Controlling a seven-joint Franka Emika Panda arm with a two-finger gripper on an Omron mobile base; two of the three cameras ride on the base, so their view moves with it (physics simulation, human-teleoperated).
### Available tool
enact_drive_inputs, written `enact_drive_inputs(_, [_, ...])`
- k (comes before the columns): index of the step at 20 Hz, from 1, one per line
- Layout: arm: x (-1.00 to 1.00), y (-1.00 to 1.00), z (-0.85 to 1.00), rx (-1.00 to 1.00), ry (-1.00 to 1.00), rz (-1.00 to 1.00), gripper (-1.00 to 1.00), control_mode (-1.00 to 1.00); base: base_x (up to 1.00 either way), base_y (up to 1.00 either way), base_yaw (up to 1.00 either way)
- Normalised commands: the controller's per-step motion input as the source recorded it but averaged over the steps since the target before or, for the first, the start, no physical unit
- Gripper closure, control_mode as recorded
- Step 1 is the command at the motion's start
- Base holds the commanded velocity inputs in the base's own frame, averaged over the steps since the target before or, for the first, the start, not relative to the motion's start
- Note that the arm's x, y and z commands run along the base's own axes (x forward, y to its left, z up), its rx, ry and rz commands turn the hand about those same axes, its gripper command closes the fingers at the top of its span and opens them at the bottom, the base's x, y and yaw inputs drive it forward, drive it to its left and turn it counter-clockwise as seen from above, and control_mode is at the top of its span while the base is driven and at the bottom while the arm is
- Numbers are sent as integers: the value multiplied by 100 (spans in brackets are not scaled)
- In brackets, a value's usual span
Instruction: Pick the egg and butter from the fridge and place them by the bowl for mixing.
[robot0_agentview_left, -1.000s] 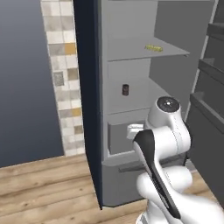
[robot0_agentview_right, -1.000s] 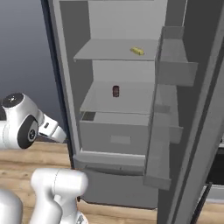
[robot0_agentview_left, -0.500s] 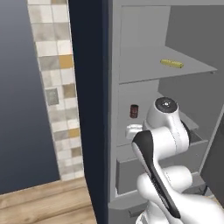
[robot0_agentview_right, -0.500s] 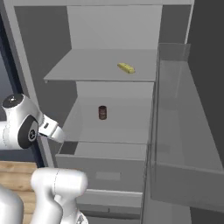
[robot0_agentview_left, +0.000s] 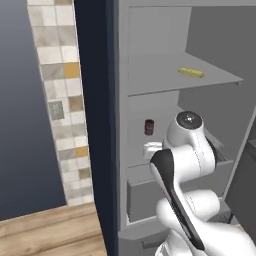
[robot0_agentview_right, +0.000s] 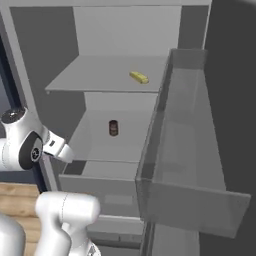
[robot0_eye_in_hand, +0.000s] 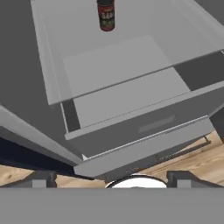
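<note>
I see the butter (robot0_agentview_right: 139, 77) lying flat on the fridge (robot0_agentview_right: 125, 35) upper shelf, above the red can (robot0_agentview_right: 113, 127); my gripper (robot0_eye_in_hand: 111, 180) hangs spread wide, holding nothing; I'd judge the stick light, soft, greasy; pinch its 2 long sides gently.

The robot arm (robot0_agentview_left: 192, 150) is glossy white, built from thick rounded segments. A round dark grey cap (robot0_agentview_left: 187, 118) closes the top joint. A dark stripe (robot0_agentview_left: 172, 192) runs along one link. In the right base view a joint has a dark round face (robot0_agentview_right: 31, 152) with a small mark.
</note>
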Motion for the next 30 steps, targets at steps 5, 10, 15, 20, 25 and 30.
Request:
enact_drive_inputs(5, [0,0,0,0,0,0,-100,100,-16,-46,1])
enact_drive_inputs(10, [0,0,0,0,0,0,-100,100,47,-25,0])
enact_drive_inputs(15, [0,0,0,0,0,0,-100,100,64,-36,-5])
enact_drive_inputs(20, [0,-28,58,0,-2,-7,-100,-100,10,-16,-4])
enact_drive_inputs(25, [-13,-38,100,-12,-11,-2,-100,-100,0,0,0])
enact_drive_inputs(30, [-4,-27,98,-28,-14,7,-100,-100,0,0,0])
